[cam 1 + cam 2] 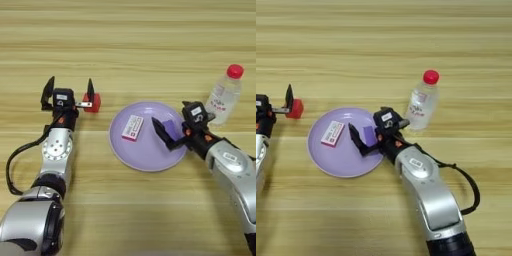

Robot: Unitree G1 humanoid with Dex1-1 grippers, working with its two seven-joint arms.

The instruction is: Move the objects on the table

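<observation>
Two small, stiff, light-looking blocks are waiting: my open right claw [167,131] is straddling the purple block [171,128] over the lilac plate [145,155], while my spread left claw [68,91] has its right-hand finger over the red cube [94,102] on the table [130,45].

Red cube [93,103]: small, sits on table [130,45] toward left edge, just left of lilac plate [145,152], under right-hand finger of open left gripper [69,91]. Purple block [171,128]: small, rectangular, over plate's right part, between fingers of right gripper [172,131].
</observation>
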